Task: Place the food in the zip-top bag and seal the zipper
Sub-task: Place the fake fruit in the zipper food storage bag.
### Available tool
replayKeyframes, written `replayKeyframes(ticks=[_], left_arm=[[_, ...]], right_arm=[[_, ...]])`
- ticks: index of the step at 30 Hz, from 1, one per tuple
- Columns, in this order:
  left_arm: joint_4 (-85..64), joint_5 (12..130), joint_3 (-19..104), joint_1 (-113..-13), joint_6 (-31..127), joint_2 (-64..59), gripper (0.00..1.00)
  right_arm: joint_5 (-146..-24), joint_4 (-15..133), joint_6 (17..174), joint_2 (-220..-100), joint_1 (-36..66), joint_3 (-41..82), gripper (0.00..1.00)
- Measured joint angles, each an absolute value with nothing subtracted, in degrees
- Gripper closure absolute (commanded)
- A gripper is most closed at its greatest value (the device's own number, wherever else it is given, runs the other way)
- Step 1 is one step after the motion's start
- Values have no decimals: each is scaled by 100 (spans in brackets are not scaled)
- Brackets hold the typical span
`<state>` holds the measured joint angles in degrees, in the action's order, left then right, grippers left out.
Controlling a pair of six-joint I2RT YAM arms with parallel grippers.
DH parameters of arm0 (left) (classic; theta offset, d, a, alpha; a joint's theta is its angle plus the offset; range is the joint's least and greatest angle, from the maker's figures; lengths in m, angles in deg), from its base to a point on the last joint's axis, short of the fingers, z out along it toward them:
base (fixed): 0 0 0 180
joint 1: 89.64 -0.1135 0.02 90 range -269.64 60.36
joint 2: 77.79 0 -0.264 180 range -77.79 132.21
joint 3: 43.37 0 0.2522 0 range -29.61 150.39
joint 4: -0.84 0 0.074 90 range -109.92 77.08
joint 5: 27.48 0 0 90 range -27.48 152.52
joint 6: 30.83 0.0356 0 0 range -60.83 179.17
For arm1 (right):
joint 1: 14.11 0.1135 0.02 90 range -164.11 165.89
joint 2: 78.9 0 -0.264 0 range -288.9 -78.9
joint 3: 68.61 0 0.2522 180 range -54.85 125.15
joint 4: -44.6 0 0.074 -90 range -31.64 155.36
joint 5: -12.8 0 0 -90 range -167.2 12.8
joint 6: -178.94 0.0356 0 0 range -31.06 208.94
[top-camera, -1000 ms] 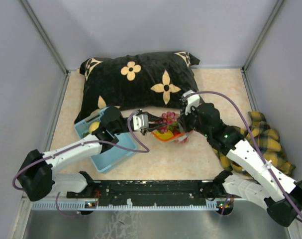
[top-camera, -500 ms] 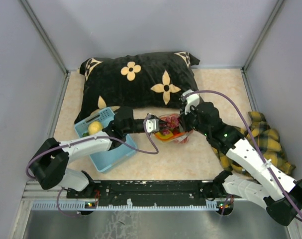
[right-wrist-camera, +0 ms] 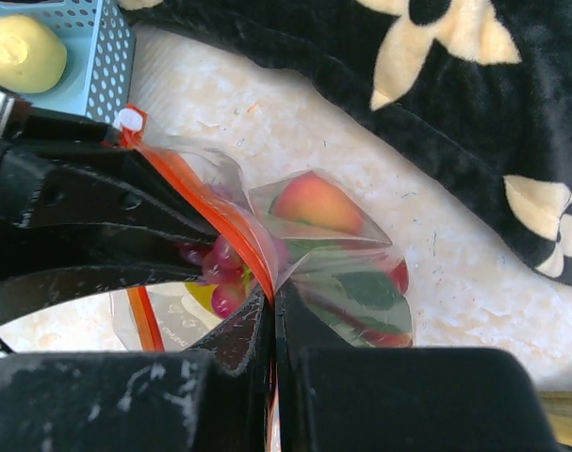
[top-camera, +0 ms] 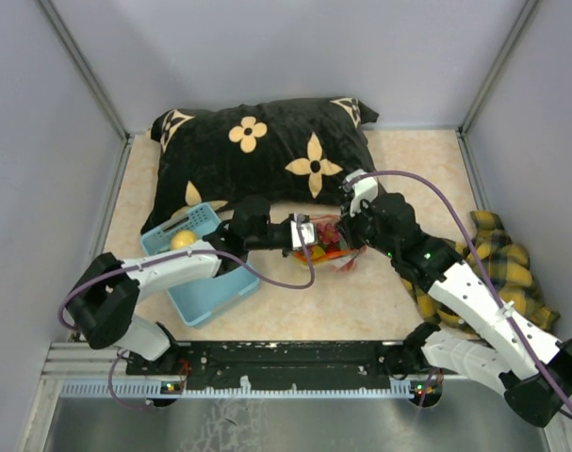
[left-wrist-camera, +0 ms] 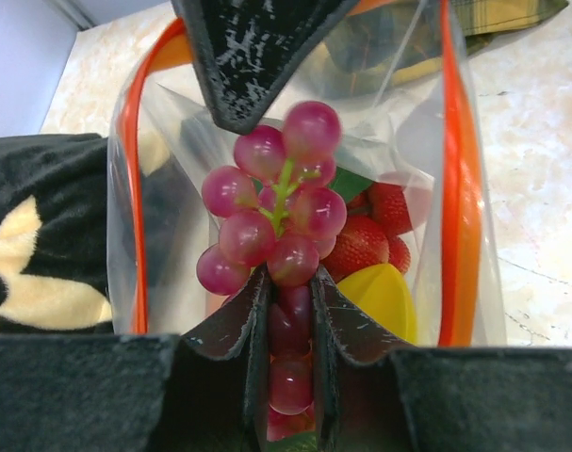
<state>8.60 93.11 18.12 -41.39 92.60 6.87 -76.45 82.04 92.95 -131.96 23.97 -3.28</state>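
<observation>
While the blue basket (top-camera: 205, 282) sits at the far left with a yellow pear (top-camera: 182, 239) lying in it, my left gripper (left-wrist-camera: 290, 282) reaches to the right of it into the bag (left-wrist-camera: 172, 169), fingers closed on the lower part of a purple grape bunch (left-wrist-camera: 276, 212). The bunch hangs in the bag's open mouth, between the two runs of the red-orange zipper (left-wrist-camera: 458, 169). Deeper in the bag, past the grapes, I see strawberries (left-wrist-camera: 370, 235) and a yellow piece (left-wrist-camera: 384, 297); whether the grapes touch them I cannot tell from this angle. The bag sits just in front of the black flowered pillow (top-camera: 267, 151). From the right side, my right gripper (right-wrist-camera: 274, 306) is pinched tight on the bag's mouth edge, the zipper strip squeezed between its fingers. A peach (right-wrist-camera: 316, 202) shows through the clear plastic just beyond. Farthest right, a yellow plaid cloth (top-camera: 502, 268) lies bunched, partly hidden by my right arm.
</observation>
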Motion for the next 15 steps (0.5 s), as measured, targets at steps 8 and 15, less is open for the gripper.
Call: replayKeyframes(ticks=[8,15], left_arm=[[-180,8727,2577,-3848,9636,1057,79],[-587,8319,2786,-3726,9678,1227,72]], right_arm=[[-7645,8204,9295,-13196,2395,-328,100],[-7649,8204,9295,-13187,2395,-328,100]])
